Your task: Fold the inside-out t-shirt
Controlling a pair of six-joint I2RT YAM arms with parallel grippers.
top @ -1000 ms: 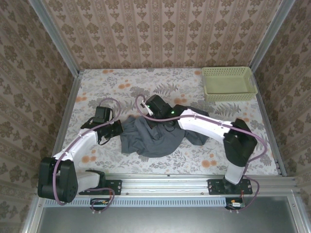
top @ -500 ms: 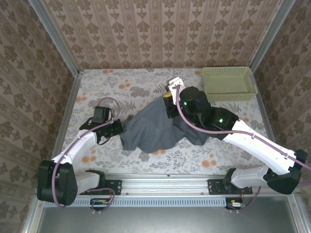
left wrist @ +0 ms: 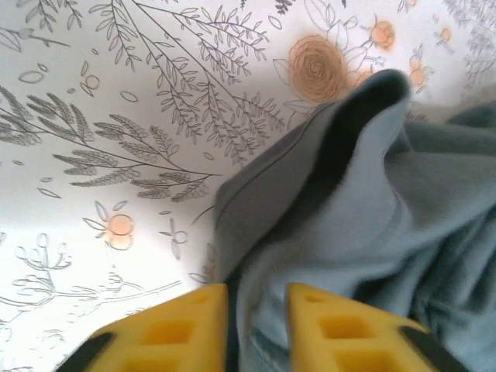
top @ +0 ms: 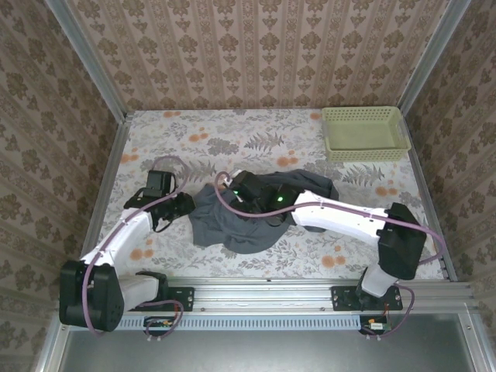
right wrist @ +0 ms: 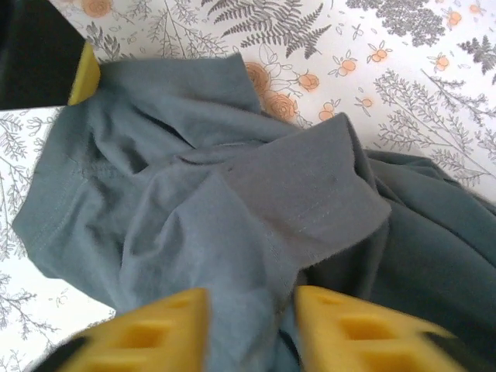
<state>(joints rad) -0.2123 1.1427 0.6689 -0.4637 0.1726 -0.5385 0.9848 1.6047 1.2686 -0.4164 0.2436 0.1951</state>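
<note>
Lying bunched on the floral table (top: pixel 155 132), the inside-out t-shirt (top: pixel 236 229) has its edge near the open jaws of the left gripper (left wrist: pixel 256 314), while the right gripper (right wrist: pixel 249 314) apparently pinches its middle folds.

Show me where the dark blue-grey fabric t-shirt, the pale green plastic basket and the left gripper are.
dark blue-grey fabric t-shirt (top: pixel 229 232): top view, on its crumpled near part.
pale green plastic basket (top: pixel 367 153): top view, on its near wall.
left gripper (left wrist: pixel 256 301): left wrist view, midway between its yellow fingertips.
</note>
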